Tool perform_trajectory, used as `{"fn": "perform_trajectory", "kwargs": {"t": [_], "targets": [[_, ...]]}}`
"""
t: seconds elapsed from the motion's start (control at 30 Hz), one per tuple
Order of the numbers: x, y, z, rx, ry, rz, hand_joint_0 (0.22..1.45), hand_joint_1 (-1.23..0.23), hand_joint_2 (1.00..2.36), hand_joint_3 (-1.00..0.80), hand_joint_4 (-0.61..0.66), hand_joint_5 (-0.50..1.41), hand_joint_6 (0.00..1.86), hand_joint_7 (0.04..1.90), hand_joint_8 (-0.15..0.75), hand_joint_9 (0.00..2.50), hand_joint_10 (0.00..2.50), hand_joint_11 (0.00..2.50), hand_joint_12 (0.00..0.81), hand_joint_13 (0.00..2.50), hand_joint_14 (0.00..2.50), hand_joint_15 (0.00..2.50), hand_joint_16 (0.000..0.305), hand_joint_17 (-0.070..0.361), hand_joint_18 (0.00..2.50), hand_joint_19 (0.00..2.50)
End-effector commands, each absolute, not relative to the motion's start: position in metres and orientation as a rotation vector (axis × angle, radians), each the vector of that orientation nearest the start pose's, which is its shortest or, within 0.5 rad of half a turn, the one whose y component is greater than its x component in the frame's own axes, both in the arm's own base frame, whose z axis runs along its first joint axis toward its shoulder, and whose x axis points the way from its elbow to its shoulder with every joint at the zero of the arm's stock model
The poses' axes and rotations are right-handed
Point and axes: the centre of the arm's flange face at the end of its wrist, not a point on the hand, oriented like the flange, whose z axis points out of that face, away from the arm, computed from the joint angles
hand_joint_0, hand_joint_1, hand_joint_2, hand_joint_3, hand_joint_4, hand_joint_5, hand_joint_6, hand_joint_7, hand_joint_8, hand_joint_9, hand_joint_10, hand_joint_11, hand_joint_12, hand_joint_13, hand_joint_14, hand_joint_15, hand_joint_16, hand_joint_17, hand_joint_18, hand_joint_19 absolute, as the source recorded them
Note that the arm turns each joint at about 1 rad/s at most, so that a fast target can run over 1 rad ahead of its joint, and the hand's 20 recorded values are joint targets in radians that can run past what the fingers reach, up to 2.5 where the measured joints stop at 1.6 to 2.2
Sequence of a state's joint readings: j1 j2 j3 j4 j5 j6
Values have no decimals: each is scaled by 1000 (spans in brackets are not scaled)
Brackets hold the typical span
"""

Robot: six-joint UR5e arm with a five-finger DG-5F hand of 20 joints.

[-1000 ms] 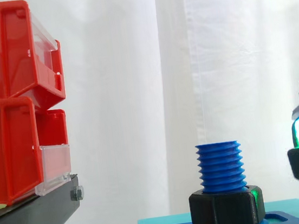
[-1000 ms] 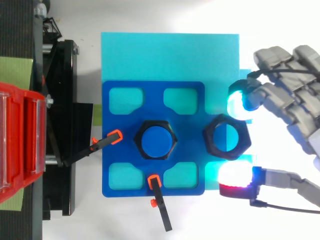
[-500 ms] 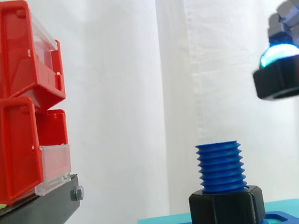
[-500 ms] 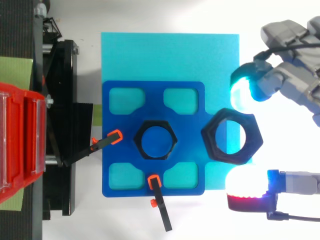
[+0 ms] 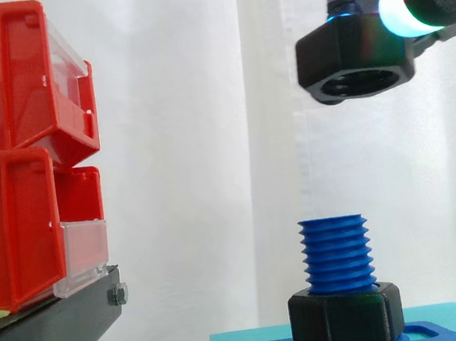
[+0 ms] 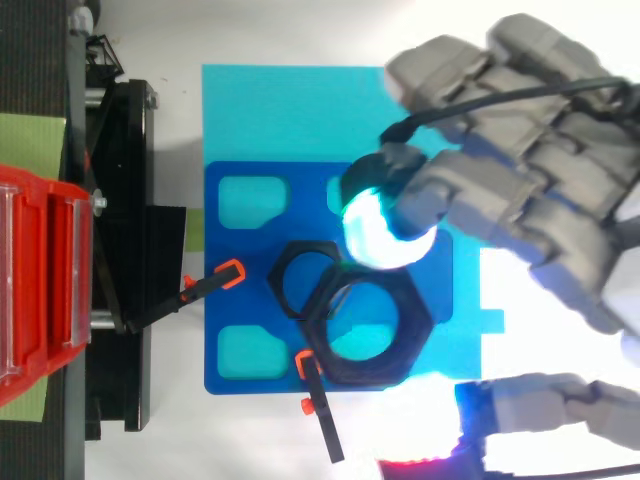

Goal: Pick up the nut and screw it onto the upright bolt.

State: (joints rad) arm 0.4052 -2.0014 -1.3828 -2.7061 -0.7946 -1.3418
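Two black hex nuts: the seated nut (image 5: 346, 318) rings the foot of the upright blue bolt (image 5: 335, 253), and the held nut (image 5: 354, 59) is pinched between the glowing pads of the hand (image 6: 520, 190). Side-on, the held nut hangs well above the bolt, tilted. From above, it overlaps the seated nut. Red bins (image 5: 17, 146) stand left, and orange-tipped clamps (image 6: 232, 272) rest on the blue plate (image 6: 225, 250).

Above bolt: open air between the top of the blue bolt (image 5: 334, 245) and the nut (image 5: 346, 49) pinched in the robot hand (image 6: 520, 170), which are well apart in the side view.
Left side: a wide free gap up to the red bins (image 5: 17, 146) on the black stand (image 5: 56, 329).
Bolt base: a second black nut (image 5: 346, 318) rings the lowest threads.
Low obstacles: two orange-tipped clamps (image 6: 215, 283) at the left and lower edges of the blue plate (image 6: 240, 260) in the top view.
Behind: the white curtain (image 5: 191, 142).
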Motion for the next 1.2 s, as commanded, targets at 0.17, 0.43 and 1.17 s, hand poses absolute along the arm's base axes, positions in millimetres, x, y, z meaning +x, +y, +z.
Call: {"fn": "perform_trajectory", "kwargs": {"t": [0.17,0.43,1.17], "targets": [[712,53,346,560,1372,188,564,-672,1000,-500,313,-168,518,1339,328,343,0,0,387,354,0,0,51,114,334,0],[713,43,342,587,1384,260,564,-670,1000,-500,319,-167,518,1337,328,344,0,0,386,360,0,0,51,114,341,0],[708,8,334,551,1453,139,564,-663,1000,-500,315,-165,517,1337,328,349,0,0,383,382,0,0,51,114,368,0]]}}
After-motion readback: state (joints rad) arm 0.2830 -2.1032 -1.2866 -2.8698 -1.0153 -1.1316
